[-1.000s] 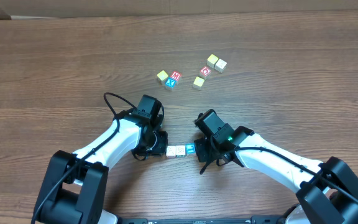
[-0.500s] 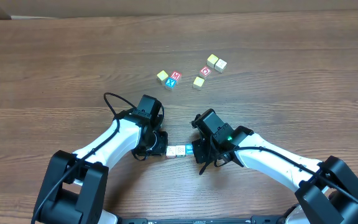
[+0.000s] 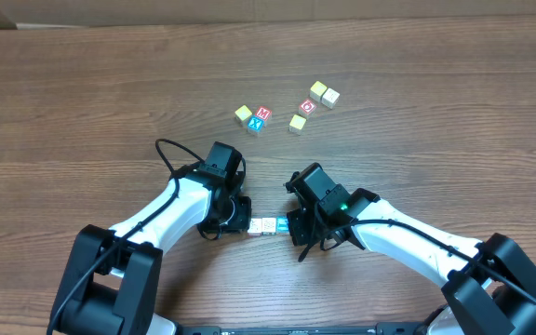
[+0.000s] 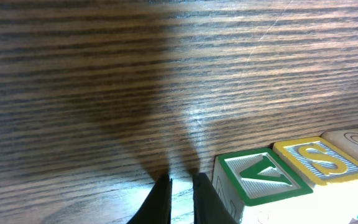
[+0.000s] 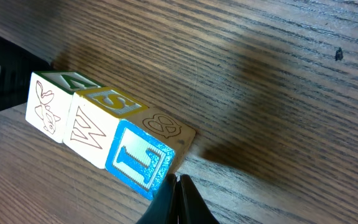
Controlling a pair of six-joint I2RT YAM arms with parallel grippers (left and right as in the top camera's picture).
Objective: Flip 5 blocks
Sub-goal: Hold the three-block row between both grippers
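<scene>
Dark wood-grain table (image 3: 82,93), pale tan strip (image 3: 342,7) along its far edge

A row of blocks (image 3: 263,226) lies between left claw (image 4: 180,193) and right claw (image 5: 176,186), loose blocks (image 3: 297,122) well behind.

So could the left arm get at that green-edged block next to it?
Probably yes. The left arm has its jaws closed right beside the green-edged block, with only bare table between. The block's far side touches the yellow-edged block, so a grip would likely need the two free sides.
</scene>
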